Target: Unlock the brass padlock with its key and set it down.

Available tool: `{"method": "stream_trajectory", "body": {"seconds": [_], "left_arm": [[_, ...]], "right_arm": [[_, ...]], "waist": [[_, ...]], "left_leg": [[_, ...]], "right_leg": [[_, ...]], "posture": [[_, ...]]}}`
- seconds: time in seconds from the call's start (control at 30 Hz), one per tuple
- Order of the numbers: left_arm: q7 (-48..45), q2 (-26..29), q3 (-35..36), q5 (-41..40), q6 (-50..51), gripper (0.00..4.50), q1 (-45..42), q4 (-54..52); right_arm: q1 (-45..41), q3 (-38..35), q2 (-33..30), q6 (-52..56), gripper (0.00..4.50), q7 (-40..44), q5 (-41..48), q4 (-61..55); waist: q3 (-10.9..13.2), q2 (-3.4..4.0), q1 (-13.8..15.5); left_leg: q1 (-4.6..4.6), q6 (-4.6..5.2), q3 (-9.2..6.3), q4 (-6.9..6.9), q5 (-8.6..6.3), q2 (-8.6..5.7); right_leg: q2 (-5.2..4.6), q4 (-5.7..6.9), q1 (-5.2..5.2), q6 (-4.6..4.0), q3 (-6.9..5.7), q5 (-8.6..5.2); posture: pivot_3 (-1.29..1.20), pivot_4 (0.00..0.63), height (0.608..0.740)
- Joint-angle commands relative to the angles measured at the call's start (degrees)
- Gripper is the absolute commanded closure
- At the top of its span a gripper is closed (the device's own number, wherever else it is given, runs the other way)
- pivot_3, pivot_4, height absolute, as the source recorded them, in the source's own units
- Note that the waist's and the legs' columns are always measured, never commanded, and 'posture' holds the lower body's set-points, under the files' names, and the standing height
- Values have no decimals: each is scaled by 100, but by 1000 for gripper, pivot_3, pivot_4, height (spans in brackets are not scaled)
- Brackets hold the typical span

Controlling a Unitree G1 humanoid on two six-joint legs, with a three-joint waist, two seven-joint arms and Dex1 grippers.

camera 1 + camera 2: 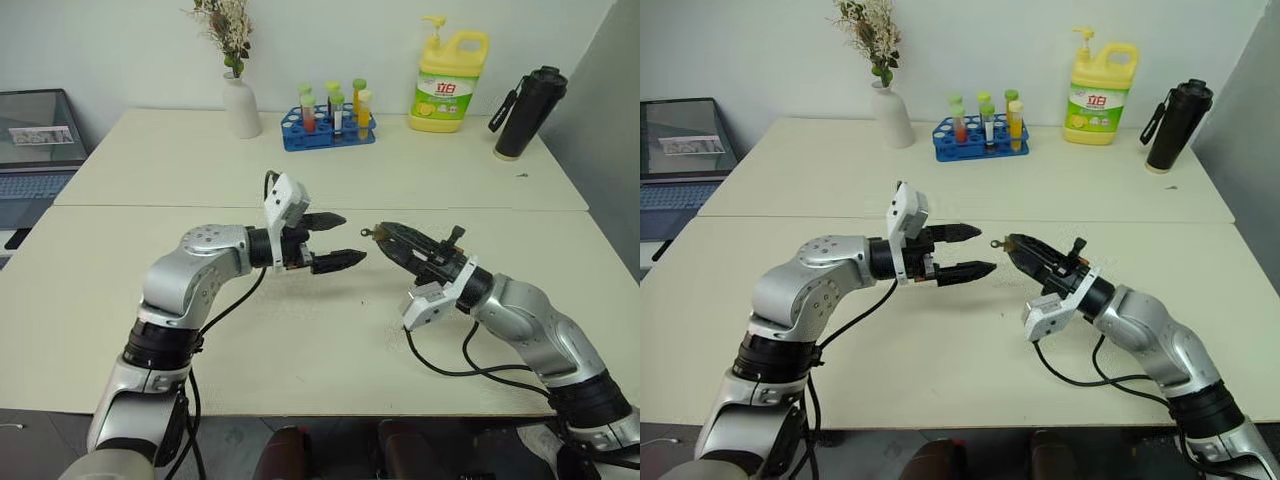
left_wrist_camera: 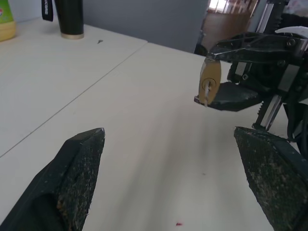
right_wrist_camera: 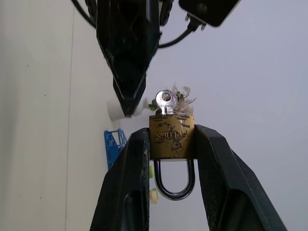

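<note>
My right gripper [image 1: 384, 233] is shut on the brass padlock [image 3: 172, 137], a small golden block pinched by its sides between the two black fingers. Its silvery shackle [image 3: 174, 182] loops back toward the wrist and looks closed. The key [image 3: 166, 101] sticks out of the padlock's keyhole, pointing toward my left gripper; the key [image 2: 207, 93] also shows in the left wrist view against the padlock's face. My left gripper [image 1: 353, 238] stands open, level, a short way left of the key and not touching it. Both hands hover above the table [image 1: 300, 340].
Along the far edge stand a white vase with dried flowers [image 1: 240, 105], a blue rack of test tubes [image 1: 328, 128], a yellow detergent bottle [image 1: 450, 80] and a black flask [image 1: 525, 112]. A laptop [image 1: 35, 150] sits at far left.
</note>
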Motion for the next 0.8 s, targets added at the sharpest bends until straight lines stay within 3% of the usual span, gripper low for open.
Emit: {"method": "stream_trajectory", "body": {"seconds": [0.03, 0.5, 0.6, 0.8], "left_arm": [[-260, 80, 166, -310, 146, 0, -176, -25], [-435, 198, 216, -449, 208, 0, -349, 158], [-439, 178, 196, -420, 157, 621, -358, 189], [-480, 119, 146, -451, 172, 2473, -352, 174]], "right_arm": [[-44, -115, -1, -121, 3561, -65, 66, -24], [-30, -131, -22, -232, 3561, -12, 84, 95], [-43, -129, -10, -236, 3561, -12, 84, 110], [-37, -119, 3, -240, 3561, 26, 116, 62]], "waist": [[0, 0, 0], [0, 0, -2], [0, 0, 0], [0, 0, 0]], "left_leg": [[0, 0, 0, 0, 0, 1], [0, 0, 0, 0, 0, 1], [0, 0, 0, 0, 0, 1], [0, 0, 1, 0, 0, 1]], "right_leg": [[0, -1, 0, 0, 1, 0], [0, 0, -1, 0, 2, 0], [0, 0, -1, 0, 2, 0], [0, 1, -1, 0, 2, 0]], "posture": [[0, 150, 740], [0, 150, 740], [0, 150, 740], [0, 150, 740]]}}
